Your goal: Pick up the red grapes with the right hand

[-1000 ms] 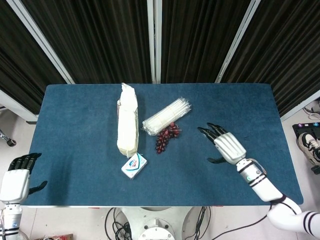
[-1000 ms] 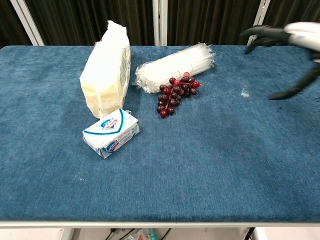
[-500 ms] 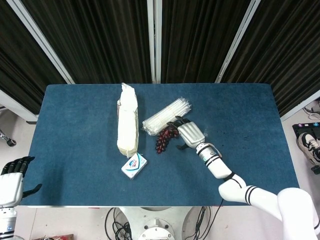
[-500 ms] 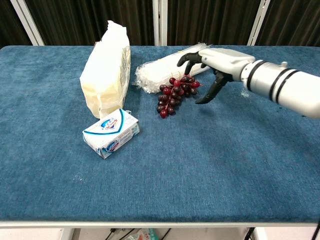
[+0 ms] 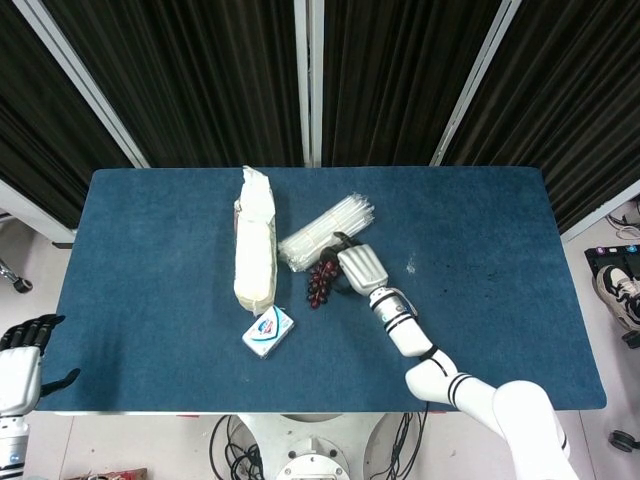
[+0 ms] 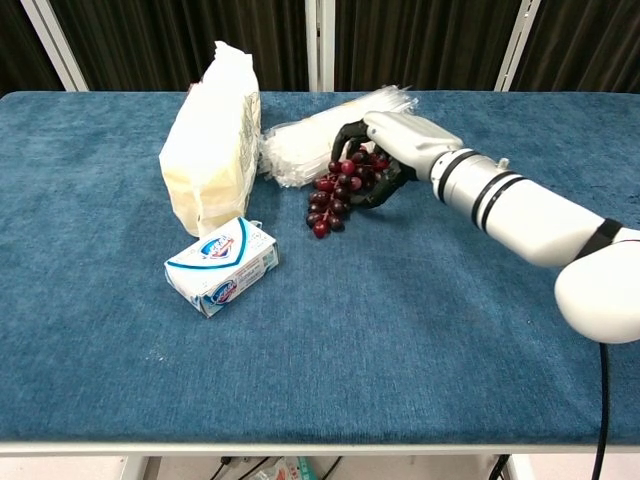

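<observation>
And the right robot hand [image 6: 385, 150] has closed the gap: a second ago it hung out over the right side of the table [image 5: 480, 220], half a second ago it hovered just beside the fruit, and now it sits right on the red grapes [image 6: 340, 190]. The bunch and the clear packet of white sticks [image 5: 325, 232] have both slid slightly toward the left since then.

Look at the chest view: dark fingers [image 6: 350, 135] curl over the upper end of the bunch and the thumb comes up from underneath, so the right robot hand is wrapped around the top of the red grapes. The lower grapes trail out toward the near-left and appear to lie on the blue cloth; I cannot tell whether the bunch has left the table at all.

The grapes sit near the middle of the table, touching the near edge of the packet of white sticks, which lies slanted just behind them. To the left stands the tall pale bag [image 6: 212, 140], and in front of it, closer to the near edge, lies the small white and blue box [image 6: 221, 266], apart from the fruit.

Down at the far left corner of the head view, off the table, the left robot hand [image 5: 22, 350] hangs with dark fingers spread, holding nothing.
</observation>
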Action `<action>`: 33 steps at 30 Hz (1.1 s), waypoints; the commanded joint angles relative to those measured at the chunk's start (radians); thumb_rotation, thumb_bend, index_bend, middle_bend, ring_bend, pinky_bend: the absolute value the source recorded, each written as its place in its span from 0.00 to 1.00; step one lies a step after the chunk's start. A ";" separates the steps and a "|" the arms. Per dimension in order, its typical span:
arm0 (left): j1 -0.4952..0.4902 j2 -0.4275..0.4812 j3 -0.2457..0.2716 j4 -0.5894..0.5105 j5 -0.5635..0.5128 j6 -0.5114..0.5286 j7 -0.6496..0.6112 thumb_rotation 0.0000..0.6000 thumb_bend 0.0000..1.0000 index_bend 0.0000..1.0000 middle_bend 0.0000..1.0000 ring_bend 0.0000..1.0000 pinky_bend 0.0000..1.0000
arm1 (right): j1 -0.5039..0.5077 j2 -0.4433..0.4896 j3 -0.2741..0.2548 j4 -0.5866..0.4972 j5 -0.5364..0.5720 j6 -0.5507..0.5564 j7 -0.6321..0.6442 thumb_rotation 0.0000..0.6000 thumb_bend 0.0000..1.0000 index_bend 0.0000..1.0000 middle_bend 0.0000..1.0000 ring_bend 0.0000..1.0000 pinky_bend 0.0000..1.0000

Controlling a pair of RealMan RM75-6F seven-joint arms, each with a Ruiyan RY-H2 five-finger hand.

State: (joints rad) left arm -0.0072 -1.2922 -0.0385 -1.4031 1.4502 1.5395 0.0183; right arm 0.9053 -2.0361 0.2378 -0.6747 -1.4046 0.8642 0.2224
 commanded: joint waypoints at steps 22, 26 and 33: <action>0.026 0.021 -0.002 -0.025 0.015 0.039 0.007 1.00 0.00 0.22 0.20 0.17 0.19 | -0.107 0.207 -0.096 -0.253 -0.206 0.529 0.158 1.00 0.39 0.69 0.58 0.45 0.54; 0.020 0.026 -0.004 -0.042 0.022 0.036 0.024 1.00 0.00 0.22 0.20 0.17 0.19 | -0.122 0.303 -0.083 -0.463 -0.240 0.594 0.163 1.00 0.39 0.69 0.58 0.45 0.54; 0.010 0.031 -0.007 -0.065 0.025 0.027 0.050 1.00 0.00 0.22 0.20 0.17 0.19 | -0.116 0.381 -0.057 -0.692 -0.297 0.641 0.180 1.00 0.39 0.69 0.58 0.45 0.54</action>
State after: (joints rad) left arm 0.0036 -1.2622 -0.0447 -1.4678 1.4753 1.5672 0.0680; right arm 0.7956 -1.7062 0.1672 -1.2916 -1.6650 1.4672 0.3889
